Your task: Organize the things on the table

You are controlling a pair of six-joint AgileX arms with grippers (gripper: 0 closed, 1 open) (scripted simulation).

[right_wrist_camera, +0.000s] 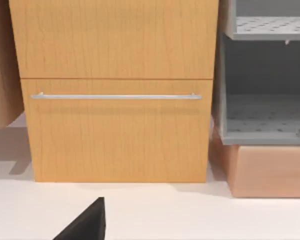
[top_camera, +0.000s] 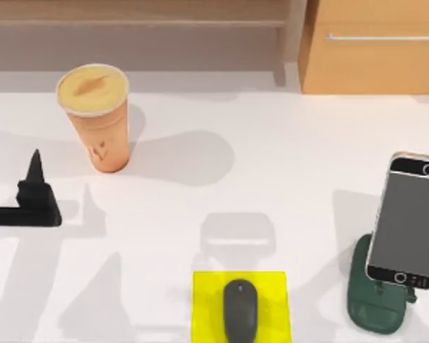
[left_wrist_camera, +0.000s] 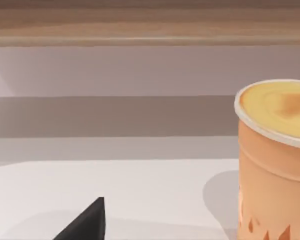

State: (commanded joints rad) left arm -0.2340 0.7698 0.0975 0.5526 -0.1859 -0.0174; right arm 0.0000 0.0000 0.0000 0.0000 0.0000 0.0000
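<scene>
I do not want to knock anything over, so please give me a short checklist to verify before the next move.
1. Open cup stands upright: ok.
2. Left claw apart from the cup, at the table's left: ok.
3. Left claw open enough for the cup: cannot tell.
4. Mouse rests on the yellow pad: ok.
5. Phone leans on the green stand: ok.
6. Right claw faces the cabinet; its fingers: cannot tell.

Tan wooden cabinet (top_camera: 375,46) with metal handle (top_camera: 382,37) at 1 o'clock; grey perforated shelving (right_wrist_camera: 265,90) beside it
</scene>
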